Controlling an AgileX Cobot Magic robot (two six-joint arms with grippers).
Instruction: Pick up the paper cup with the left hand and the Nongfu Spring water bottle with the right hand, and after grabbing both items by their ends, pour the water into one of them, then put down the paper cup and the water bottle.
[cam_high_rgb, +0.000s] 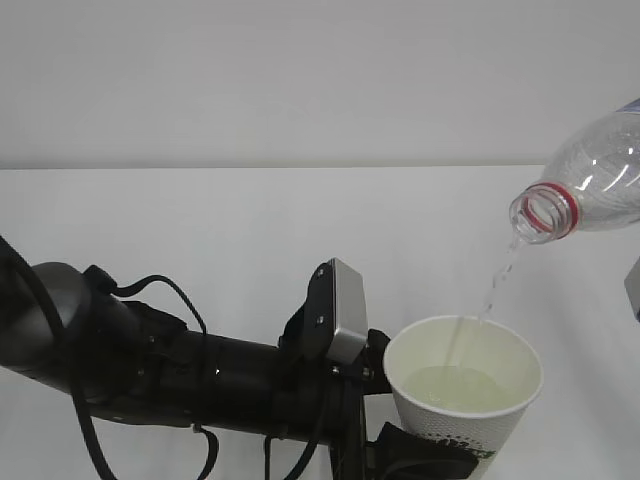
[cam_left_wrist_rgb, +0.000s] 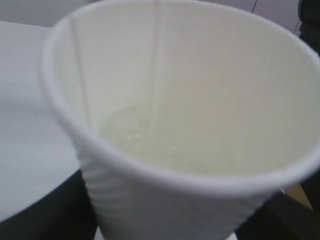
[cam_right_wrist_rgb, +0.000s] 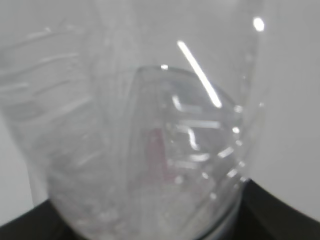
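Exterior view: the left hand (cam_high_rgb: 440, 455) reaches in from lower left and holds the paper cup (cam_high_rgb: 462, 390) upright at lower centre-right, above the white table (cam_high_rgb: 250, 220).
Left fingers: dark fingers (cam_high_rgb: 425, 462) wrapped around the cup's lower wall, closed on it; fingertips largely cut off by the frame edge.
Bottle: the Nongfu Spring water bottle (cam_high_rgb: 590, 175) enters from the upper right, tilted mouth-down, red neck ring showing, open mouth above and just right of the cup rim.
Water: a thin stream of the water (cam_high_rgb: 497, 283) falls from the mouth into the cup; a shallow, faintly yellowish pool lies at the bottom.
Left wrist view: cup interior (cam_left_wrist_rgb: 200, 110) fills the frame, liquid low inside.
Right wrist view: ribbed clear bottle wall (cam_right_wrist_rgb: 150, 150) up close, blurred.
Right fingers: dark edges at the bottom corners only; bottle held aloft by this arm, grip on its far end.
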